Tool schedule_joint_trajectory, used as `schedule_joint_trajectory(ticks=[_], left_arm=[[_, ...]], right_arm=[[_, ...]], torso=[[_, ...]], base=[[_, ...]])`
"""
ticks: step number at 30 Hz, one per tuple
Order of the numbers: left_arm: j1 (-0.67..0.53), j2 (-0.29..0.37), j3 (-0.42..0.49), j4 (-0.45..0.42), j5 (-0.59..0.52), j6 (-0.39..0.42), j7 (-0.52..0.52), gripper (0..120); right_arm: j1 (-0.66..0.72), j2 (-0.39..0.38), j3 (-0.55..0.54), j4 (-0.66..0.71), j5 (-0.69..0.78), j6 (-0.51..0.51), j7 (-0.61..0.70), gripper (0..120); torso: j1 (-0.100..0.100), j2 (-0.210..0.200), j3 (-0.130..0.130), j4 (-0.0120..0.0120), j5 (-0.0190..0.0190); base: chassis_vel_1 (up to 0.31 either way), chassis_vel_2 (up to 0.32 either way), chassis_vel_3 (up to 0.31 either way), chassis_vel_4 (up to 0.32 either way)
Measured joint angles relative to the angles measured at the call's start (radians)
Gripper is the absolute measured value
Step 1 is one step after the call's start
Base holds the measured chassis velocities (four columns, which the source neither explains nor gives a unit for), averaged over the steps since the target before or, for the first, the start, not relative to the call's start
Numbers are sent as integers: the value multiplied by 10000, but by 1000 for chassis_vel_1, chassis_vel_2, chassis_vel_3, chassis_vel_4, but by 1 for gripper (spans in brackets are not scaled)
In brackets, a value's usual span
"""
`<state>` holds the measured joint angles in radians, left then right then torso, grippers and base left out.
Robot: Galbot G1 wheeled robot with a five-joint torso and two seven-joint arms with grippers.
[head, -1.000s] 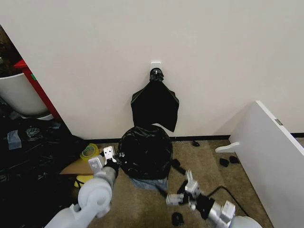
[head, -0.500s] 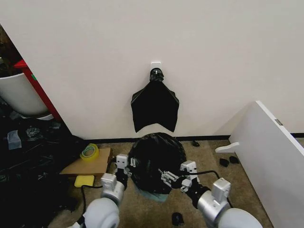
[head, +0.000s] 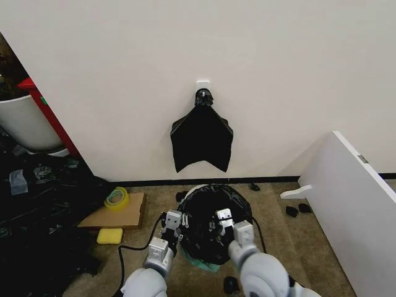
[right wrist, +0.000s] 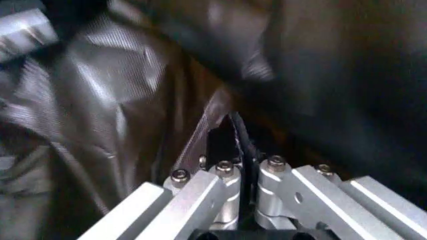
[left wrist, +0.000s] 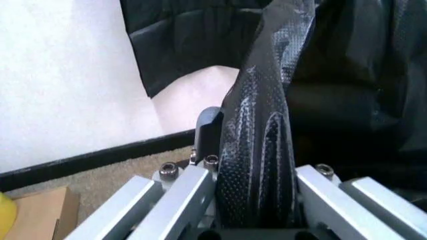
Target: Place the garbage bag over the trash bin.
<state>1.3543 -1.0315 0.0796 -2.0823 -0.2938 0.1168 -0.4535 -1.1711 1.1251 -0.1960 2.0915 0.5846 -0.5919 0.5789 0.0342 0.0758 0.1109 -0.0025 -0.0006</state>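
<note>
head view: left (head: 176, 221) pincer pinches crinkly glossy garbage bag (head: 207, 207), right pincer is inside it, empty.

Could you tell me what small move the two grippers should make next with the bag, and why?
Probably spread apart: the left gripper pinches the garbage bag and the right gripper is close by inside it, empty, while the trash bin rim peeks out behind, uncovered.
</note>
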Motion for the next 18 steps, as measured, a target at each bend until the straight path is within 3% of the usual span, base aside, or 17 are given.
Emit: schedule_joint_trajectory(ticks=[18], left_arm=[[641,149,-151,-585,175,-20,185,1]], right_arm=[[1156,965,-747,-2496,-1060,138,-162,0]], torso=[[0,0,0,0,-1]], base=[[0,0,0,0]])
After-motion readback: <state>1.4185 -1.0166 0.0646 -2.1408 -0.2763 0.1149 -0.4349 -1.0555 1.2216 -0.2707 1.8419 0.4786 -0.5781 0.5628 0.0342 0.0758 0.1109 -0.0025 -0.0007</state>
